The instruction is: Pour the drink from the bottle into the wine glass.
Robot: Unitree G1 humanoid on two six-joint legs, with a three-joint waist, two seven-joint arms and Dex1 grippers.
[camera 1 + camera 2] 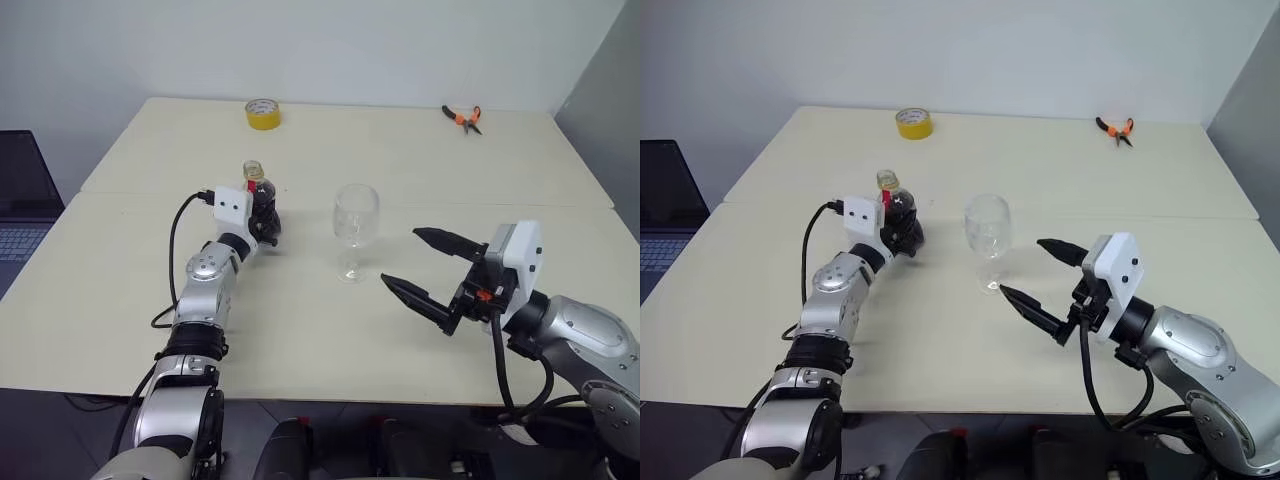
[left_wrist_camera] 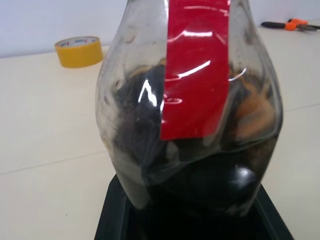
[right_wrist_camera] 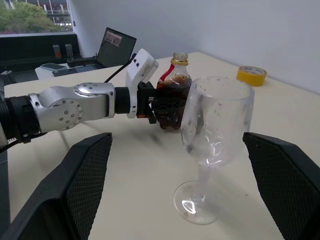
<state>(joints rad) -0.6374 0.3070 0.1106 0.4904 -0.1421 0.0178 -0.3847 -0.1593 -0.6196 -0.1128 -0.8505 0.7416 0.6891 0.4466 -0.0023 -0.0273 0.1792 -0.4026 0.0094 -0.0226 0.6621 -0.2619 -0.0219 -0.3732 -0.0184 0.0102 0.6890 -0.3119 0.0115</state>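
**Bottle in Hand, Glass Waiting**

A pale cream table [image 1: 420,170] under a plain white wall sets the scene. Near its middle, a small squat clear plastic bottle [image 1: 262,200] with a red strip label and a yellowish neck stands upright, its long axis vertical, with dark brown, almost black drink [image 3: 172,107] filling its bulbous lower body. The left claw [image 1: 264,222] is closed around that lower body, its black fingers clamped on either side, as the left wrist view shows from close up. Whether the bottle's base rests on the table or is just clear of it cannot be told.

Just to the robot's right of the bottle, apart from it, stands a clear stemmed wine glass [image 1: 355,228] with a rounded bowl, thin stem and round foot, upright and seemingly empty. The right claw [image 1: 1040,280] hovers near the glass on its far side from the bottle, fingers spread wide and holding nothing, pointed toward the stem and bowl.

The pour turns on one relation: the glass lies to the right of the held bottle, so the left arm, already gripping, would likely carry the neck across and tip it over the rim.

Far back lie a yellow roll of tape [image 1: 262,113] and orange-handled pliers [image 1: 462,118]; a dark laptop [image 1: 22,200] sits off the left edge.
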